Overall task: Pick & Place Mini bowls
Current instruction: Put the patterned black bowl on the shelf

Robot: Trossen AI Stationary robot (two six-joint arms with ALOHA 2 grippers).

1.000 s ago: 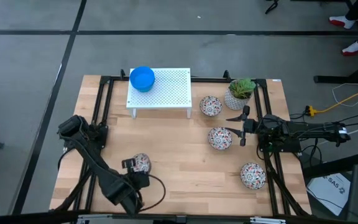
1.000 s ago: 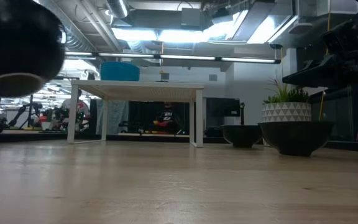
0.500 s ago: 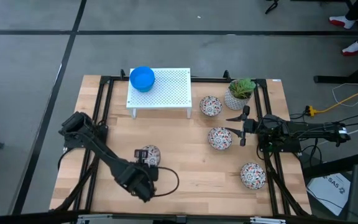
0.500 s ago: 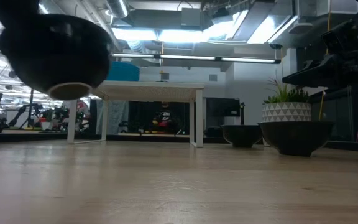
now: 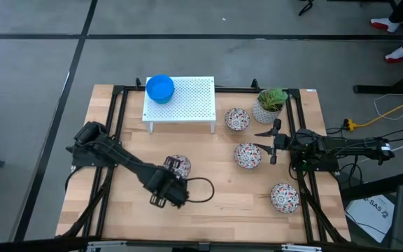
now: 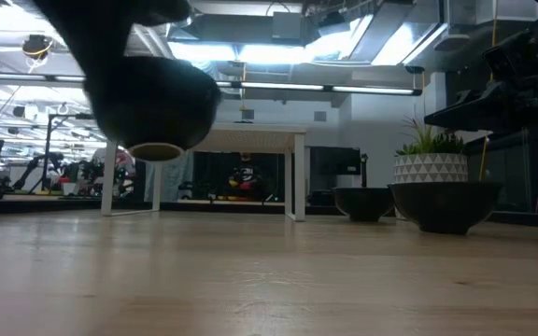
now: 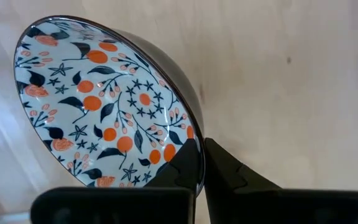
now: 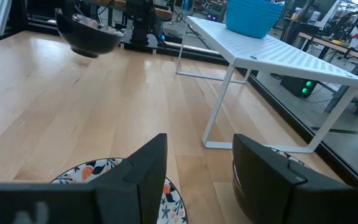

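You've got the left gripper (image 5: 175, 171) pinched shut on the rim of a floral bowl (image 5: 179, 165), one finger inside, one outside, as the left wrist view shows. In the low view that bowl (image 6: 157, 105) hangs clear of the table (image 5: 208, 203), so it's carried, not resting.

What's changed: over the last sec the left arm swung the bowl from near the table's front-left area inward, toward the white rack (image 5: 187, 98). It's now about mid-table, in front of the rack and a bit toward its right half, still well apart from it. That reads as transport under way, w/ the rack the likely drop spot, since the blue bowl stack (image 5: 160, 88) already sits on the rack's left end.

Right gripper (image 5: 273, 143) hasn't moved. Its fingers stand partly open, holding nothing, hovering right of the rack beside a second floral bowl (image 5: 248, 155). A third floral bowl (image 5: 237, 118) sits just right of the rack, next to the potted plant (image 5: 270, 103); a fourth (image 5: 284, 197) is far to the rack's front-right.

So three patterned bowls are still on the table and one is in the air. You'll prob need more height before clearing the rack's top.
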